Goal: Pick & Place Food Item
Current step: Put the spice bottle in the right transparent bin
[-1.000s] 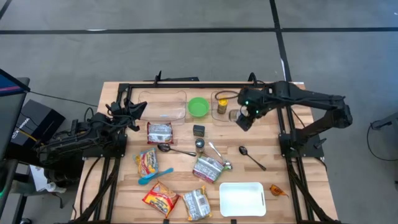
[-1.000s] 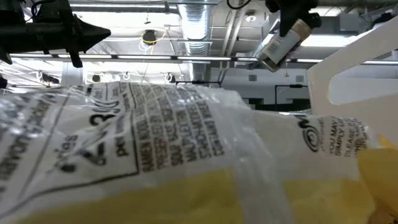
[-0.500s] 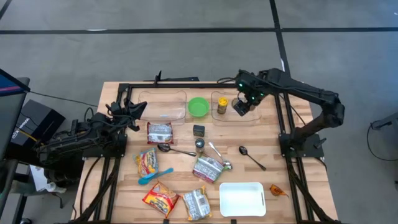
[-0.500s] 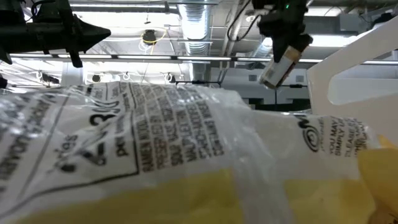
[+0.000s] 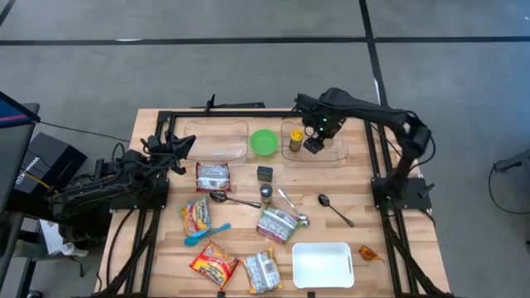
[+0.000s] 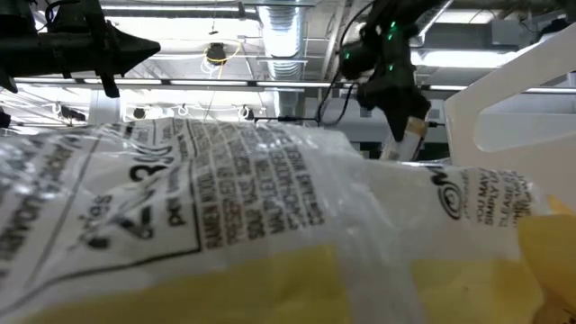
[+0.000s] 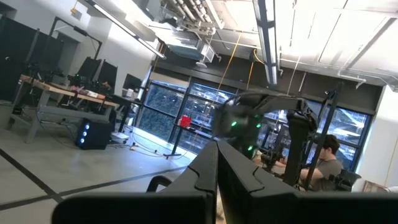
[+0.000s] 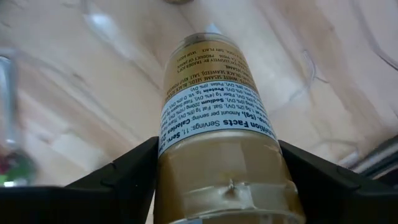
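Fingers of your right gripper are clamping a labelled jar on both sides, holding it over the clear tray in the upper centre of the high view, beside a yellow-lidded jar. Your left gripper is waiting at middle left, fingers pressed together, above the wooden surface.

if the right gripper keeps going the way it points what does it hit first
Probably the floor of the clear plastic container: the right gripper holds a labelled glass spice jar pointing down into it. Depth is uncertain.
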`<state>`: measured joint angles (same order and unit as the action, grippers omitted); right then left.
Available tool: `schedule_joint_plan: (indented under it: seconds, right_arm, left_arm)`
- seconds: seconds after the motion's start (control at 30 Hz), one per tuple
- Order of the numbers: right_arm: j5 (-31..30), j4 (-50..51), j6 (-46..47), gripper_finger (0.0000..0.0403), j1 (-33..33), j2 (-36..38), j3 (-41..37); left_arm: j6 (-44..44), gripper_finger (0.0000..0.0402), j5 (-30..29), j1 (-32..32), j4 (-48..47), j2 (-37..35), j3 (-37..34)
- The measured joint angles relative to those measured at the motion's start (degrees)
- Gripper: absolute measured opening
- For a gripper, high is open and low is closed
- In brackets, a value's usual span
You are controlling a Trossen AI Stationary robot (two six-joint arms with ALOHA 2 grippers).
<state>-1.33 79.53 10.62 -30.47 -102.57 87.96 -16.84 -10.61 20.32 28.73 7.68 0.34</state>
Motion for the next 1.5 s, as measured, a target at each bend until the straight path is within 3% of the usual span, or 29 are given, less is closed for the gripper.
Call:
schedule_joint_plan:
  seconds: [0.3,0.73,1.5]
  right_arm:
    - [-0.08,-0.59,-5.66,0.0286,-2.69,-6.99,0.62]
    - [0.29,1.44,-9.15,0.0286,-3.01,-13.01,10.23]
    - [-1.71,6.19,-9.12,0.0286,-4.57,-13.09,10.19]
  left_arm:
    - [0.02,0.0000,0.00,-0.01,0.01,-0.02,-0.02]
    - [0.00,0.0000,-0.02,-0.01,-0.04,-0.01,0.00]
    - [-0.11,0.0000,-0.02,0.00,-0.26,-0.01,-0.01]
